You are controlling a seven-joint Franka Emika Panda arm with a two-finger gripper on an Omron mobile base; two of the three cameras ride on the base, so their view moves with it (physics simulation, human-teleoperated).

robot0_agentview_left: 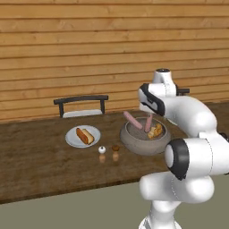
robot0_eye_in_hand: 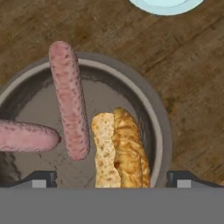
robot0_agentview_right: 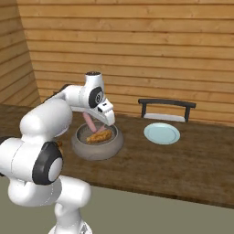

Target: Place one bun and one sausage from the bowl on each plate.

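While the arm bends forward, its pincer (robot0_eye_in_hand: 112, 179) hangs wide open, empty, over the bowl (robot0_eye_in_hand: 159, 131).

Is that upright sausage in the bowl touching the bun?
Apart. The hand view shows grey bowl floor between the sausage and the bun.
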